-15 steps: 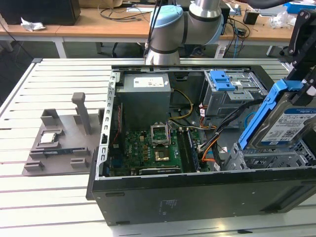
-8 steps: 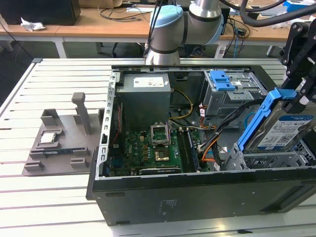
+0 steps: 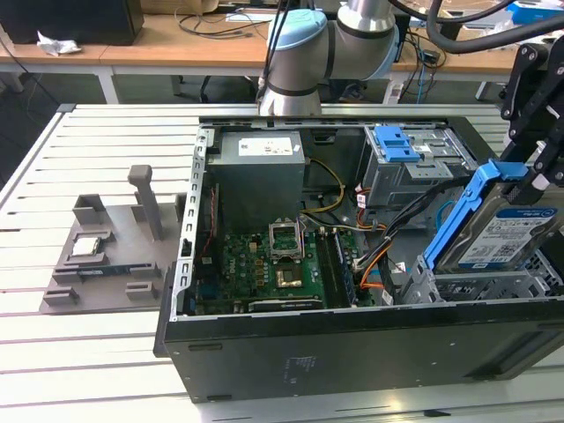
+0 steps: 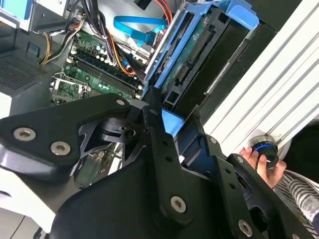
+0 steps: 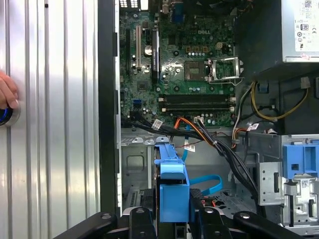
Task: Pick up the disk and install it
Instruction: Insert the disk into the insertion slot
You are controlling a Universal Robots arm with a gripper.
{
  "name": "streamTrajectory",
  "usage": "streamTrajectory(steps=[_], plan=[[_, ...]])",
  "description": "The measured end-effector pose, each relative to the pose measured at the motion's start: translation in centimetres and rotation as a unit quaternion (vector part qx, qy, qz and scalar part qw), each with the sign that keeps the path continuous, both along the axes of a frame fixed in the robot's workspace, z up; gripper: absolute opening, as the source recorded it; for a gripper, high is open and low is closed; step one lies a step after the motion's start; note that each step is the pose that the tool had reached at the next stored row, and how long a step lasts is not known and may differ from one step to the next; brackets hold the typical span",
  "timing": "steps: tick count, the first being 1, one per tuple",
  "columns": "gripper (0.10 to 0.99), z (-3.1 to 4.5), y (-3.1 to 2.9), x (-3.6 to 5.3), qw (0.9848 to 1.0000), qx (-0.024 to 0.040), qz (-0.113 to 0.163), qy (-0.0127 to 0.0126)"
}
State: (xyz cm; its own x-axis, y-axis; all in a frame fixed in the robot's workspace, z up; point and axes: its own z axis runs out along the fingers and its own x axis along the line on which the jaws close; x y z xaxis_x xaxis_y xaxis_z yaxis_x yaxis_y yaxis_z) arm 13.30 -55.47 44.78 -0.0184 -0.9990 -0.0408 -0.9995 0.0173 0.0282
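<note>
The end effector (image 5: 173, 216) is clamped on the blue frame of the disk (image 3: 507, 233), which hangs tilted over the drive cage (image 3: 493, 286) at 4 o'clock in the exterior view, so the install step seems in hand. Seating it likely calls for squaring the disk to the cage, clear of the cables (image 3: 383, 256) just beside at its 9 o'clock; beyond lies the motherboard (image 3: 256, 264).

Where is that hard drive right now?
In the exterior view the disk hangs tilted at the exterior view's right, clamped in the gripper, over the metal drive cage inside the open computer case.
</note>
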Motion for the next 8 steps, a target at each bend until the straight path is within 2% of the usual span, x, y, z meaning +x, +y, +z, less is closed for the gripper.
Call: streamTrajectory(steps=[8], plan=[[0.365,-0.44,0.00,0.00,1.0000,0.0000,0.000,0.0000]])
